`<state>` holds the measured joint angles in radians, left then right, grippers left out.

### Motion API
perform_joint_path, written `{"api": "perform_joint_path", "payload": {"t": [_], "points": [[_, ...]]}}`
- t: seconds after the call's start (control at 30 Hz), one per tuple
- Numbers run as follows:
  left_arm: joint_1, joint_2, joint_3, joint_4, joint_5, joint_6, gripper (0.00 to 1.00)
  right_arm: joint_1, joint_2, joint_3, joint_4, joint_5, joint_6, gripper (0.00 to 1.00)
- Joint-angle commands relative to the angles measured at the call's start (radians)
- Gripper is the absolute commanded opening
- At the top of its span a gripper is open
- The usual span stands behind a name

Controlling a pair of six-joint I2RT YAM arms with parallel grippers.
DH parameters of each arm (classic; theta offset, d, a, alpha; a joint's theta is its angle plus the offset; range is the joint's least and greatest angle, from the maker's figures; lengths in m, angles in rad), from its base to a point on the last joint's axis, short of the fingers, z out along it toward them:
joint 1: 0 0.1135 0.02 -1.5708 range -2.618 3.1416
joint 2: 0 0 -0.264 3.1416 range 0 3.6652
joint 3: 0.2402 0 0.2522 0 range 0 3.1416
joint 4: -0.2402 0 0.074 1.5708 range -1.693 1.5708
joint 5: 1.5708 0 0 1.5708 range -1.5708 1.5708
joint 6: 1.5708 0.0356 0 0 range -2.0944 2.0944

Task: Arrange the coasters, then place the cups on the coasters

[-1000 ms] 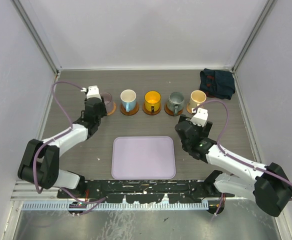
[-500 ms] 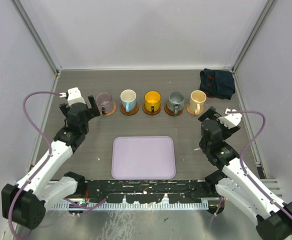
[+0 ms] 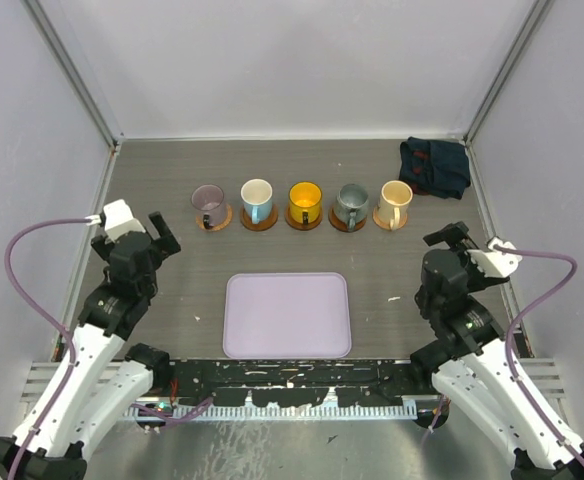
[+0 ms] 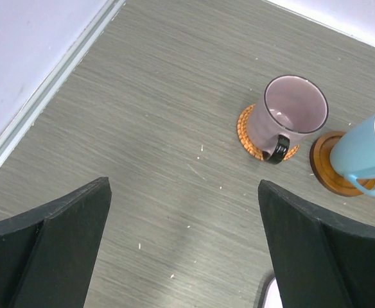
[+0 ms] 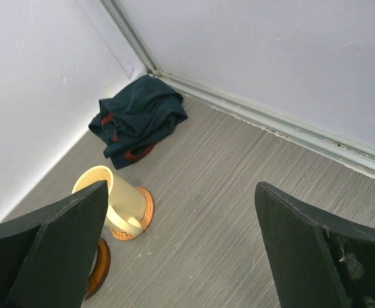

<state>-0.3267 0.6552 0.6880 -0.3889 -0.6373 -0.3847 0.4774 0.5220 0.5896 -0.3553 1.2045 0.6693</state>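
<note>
**Row looks finished; a careless sweep could undo it**

An arm passing low over the upper middle of the overhead view could clip a handle and drag a cup off its disc. The left gripper (image 4: 184, 186) and right gripper (image 5: 181, 189) gape apart, empty. Five small cups (image 3: 304, 200) stand there in a row, each on a brown coaster (image 3: 212, 221).

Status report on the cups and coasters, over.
Left tool open, empty. Right tool open, empty. Five small handled mugs in a row, each on its round brown coaster. Lavender rectangular tray near side, apart from them.
</note>
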Motion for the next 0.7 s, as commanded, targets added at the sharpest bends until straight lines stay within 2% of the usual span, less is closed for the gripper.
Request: {"api": "perform_joint_path", "payload": {"t": [0.0,0.33,0.67], "points": [[0.004,-0.061,0.014,-0.114,-0.002,-0.037,0.98,-0.003,-0.043,0.064,-0.085,0.079,0.068,1.0],[0.004,-0.097,0.043,-0.248,-0.041,-0.127,0.98,-0.003,-0.102,0.085,-0.152,0.089,0.096,1.0],[0.004,-0.219,-0.01,-0.243,-0.082,-0.14,0.98,-0.003,-0.089,0.089,-0.162,0.092,0.102,1.0]]}}
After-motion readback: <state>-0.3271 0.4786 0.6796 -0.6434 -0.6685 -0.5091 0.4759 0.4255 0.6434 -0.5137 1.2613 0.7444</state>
